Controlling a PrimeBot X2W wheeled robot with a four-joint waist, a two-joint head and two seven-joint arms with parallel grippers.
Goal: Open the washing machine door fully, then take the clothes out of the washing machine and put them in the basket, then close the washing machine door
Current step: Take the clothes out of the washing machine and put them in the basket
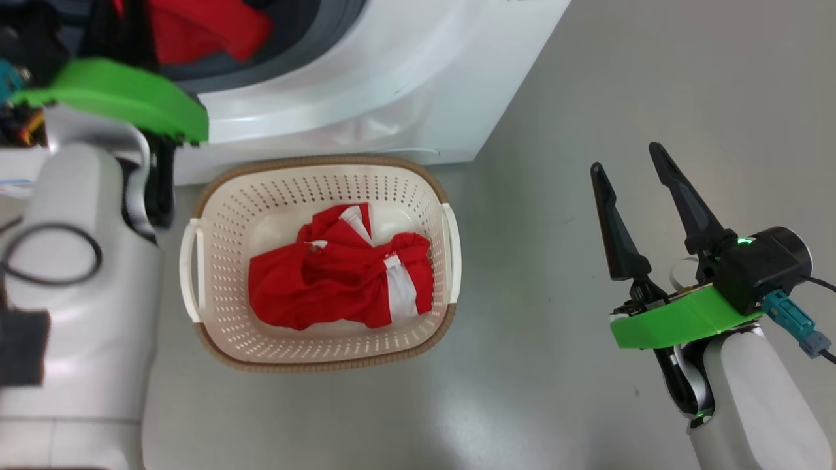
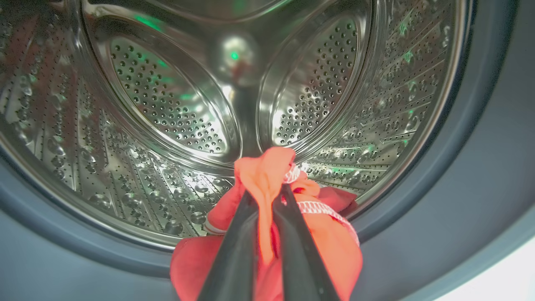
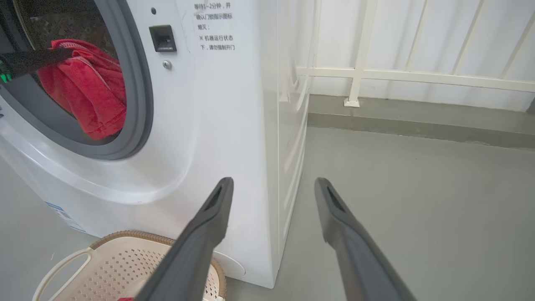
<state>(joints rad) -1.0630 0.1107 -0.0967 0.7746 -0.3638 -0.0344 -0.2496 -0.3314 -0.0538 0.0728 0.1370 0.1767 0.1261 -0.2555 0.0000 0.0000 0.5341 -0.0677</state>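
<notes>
Left wrist view: left end effector [image 2: 268,193] gripped soft red fabric clothes [image 2: 334,246] at perforated steel drum [image 2: 167,96] rim; right end effector [image 1: 624,158] gaped empty.

A smooth grey floor [image 3: 418,200] with a soft sheen runs to a low grey kerb [image 3: 418,121]. A cream railing [image 3: 418,77] stands on it, before a white wall [image 3: 472,33].
</notes>
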